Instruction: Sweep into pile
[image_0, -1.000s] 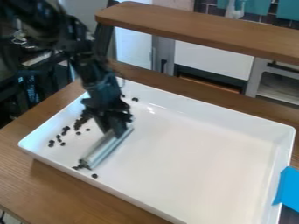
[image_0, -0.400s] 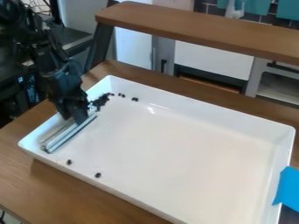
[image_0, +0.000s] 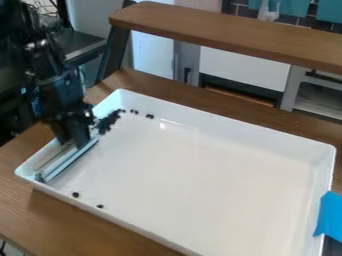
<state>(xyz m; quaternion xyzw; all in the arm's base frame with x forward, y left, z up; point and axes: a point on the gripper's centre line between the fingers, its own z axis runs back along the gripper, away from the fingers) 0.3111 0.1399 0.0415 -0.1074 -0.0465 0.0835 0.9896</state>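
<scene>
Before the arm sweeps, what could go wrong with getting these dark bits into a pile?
The bar lies close along the tray's short wall, so it might catch there or nudge the tray. The two stray bits by the near wall could be missed. The dark cluster sits by the bar's far end and may scatter if clipped.

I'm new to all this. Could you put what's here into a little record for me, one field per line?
Machine: black robot arm, its gripper at the tray's left side in the picture
Tool: pale sweeping bar, held in the gripper
Work area: white rectangular tray on a wooden table
Main cluster: small dark pieces bunched beyond the bar's upper end
Strays: two pieces by the near wall; a few by the far wall
Tape: blue, on the tray's right edge
</scene>
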